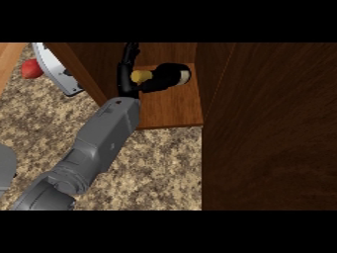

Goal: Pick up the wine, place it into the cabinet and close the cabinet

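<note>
One forearm shows, so which hand (129, 69) this is, no idea, and its fingers are too dark to read. Wine (163, 76) lies on its side on the cabinet (175, 106) shelf above the speckled granite counter (163, 168). No readable label.

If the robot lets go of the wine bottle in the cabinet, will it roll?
Probably. The wine bottle looks round and seems to lie on its side on the cabinet shelf, so it might roll. It looks stiff, likely glass, so perhaps breakable and slippery. The hand at its yellow neck may steady it.
</note>
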`<state>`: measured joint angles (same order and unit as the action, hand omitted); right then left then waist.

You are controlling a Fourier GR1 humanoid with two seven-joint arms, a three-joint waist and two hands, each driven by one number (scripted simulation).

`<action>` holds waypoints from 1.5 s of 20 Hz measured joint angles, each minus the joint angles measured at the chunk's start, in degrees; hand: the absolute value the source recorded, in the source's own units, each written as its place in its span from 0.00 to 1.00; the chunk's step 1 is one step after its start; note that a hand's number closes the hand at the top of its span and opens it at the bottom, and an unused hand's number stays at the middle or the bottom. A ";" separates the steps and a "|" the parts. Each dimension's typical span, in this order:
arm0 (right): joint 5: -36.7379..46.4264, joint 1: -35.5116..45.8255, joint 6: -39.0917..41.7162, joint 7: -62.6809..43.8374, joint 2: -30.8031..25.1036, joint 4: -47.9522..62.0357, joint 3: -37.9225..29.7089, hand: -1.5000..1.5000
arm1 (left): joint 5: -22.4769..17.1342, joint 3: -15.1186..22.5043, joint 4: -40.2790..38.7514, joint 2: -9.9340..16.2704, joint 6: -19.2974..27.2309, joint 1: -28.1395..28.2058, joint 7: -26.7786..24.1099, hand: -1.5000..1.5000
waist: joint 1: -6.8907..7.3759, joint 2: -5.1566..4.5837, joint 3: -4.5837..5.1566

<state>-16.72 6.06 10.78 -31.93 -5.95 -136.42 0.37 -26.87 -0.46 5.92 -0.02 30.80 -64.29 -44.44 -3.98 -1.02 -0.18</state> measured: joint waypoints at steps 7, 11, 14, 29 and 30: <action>0.15 -0.33 0.43 0.69 -0.12 0.16 0.48 0.00 | -0.32 -1.35 0.66 -0.01 0.27 0.79 -2.35 0.00 | -0.30 -0.09 -0.03; 0.16 -0.21 0.27 0.66 0.00 0.08 0.86 0.00 | -0.39 -1.82 0.94 -0.01 -0.56 0.98 -3.27 0.00 | -0.39 -0.06 -0.04; 0.23 -1.37 0.63 1.70 0.34 0.03 1.24 0.00 | 0.14 -1.46 1.16 -0.03 -1.86 1.42 -4.31 0.00 | -0.44 0.01 -0.08; 0.77 -2.58 0.13 1.49 0.27 -0.41 3.27 0.00 | 0.56 -0.04 1.45 -0.06 -9.02 2.06 -5.55 0.00 | -0.31 0.17 0.06; 0.81 -2.61 0.15 1.60 0.25 -0.39 3.30 0.00 | 0.26 0.14 1.61 -0.07 -9.42 2.15 -5.52 0.00 | -0.31 0.20 0.07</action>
<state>-15.92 3.45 10.93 -30.32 -5.70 -136.81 3.67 -26.61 -0.32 7.53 -0.09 21.39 -62.14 -49.96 -4.29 -0.83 -0.11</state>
